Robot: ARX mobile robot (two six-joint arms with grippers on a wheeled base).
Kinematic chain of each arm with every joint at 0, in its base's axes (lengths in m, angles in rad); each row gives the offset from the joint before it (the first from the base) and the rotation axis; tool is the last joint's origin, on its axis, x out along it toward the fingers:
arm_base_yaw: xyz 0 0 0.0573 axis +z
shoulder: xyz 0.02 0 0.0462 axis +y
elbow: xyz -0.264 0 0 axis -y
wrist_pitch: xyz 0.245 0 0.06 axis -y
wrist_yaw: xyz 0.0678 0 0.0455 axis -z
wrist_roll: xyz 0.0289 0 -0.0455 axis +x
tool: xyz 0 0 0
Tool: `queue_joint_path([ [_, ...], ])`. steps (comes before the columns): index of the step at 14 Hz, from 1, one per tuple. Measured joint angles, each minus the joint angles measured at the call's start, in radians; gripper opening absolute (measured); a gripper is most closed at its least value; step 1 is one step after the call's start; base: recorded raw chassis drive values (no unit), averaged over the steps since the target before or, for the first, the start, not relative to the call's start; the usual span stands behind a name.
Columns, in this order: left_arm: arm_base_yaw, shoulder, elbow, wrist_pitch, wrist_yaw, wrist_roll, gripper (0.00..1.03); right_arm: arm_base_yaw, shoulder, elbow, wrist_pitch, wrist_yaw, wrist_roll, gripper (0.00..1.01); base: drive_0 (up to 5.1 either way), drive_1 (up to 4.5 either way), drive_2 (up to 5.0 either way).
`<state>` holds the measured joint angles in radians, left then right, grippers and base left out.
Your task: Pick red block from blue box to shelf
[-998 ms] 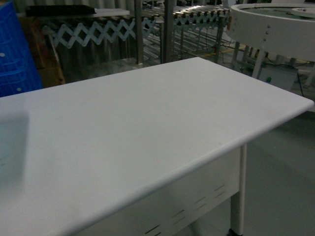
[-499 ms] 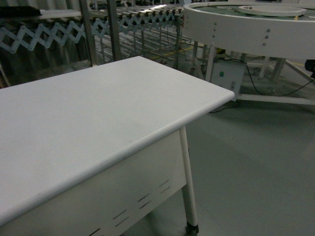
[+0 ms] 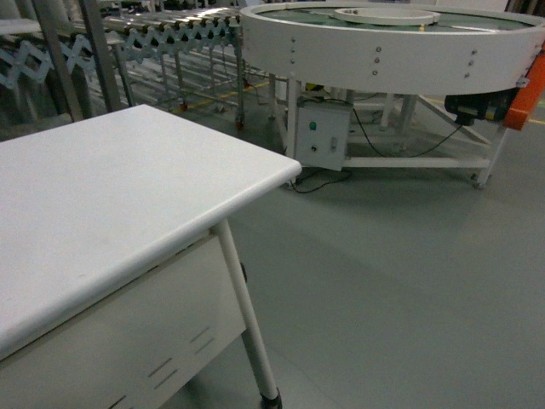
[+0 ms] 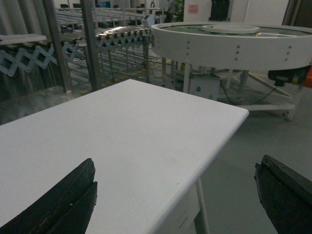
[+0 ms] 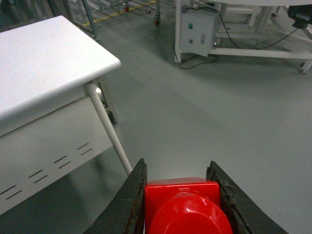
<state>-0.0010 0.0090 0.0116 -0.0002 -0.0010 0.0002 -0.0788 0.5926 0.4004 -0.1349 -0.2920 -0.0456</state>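
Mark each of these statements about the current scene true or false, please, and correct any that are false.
1. The right gripper is shut on the red block. True.
2. The left gripper holds a yellow brick. False: its fingers stand wide apart with nothing between them.
3. The blue box sits on the white table. False: no blue box shows in any view.
4. A round white conveyor stands beyond the table. True.

Factory floor: expandable roller conveyor (image 3: 170,34), round white conveyor table (image 3: 383,43), grey painted floor (image 3: 409,273)
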Motion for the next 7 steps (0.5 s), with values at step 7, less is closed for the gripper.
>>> queue_joint_path([
  [7,0.0,0.0,0.0,-0.005,0.0,0.0,0.98,0.0,0.001,0.0,0.0,0.0,0.0,0.28,0.0,0.0,0.0],
])
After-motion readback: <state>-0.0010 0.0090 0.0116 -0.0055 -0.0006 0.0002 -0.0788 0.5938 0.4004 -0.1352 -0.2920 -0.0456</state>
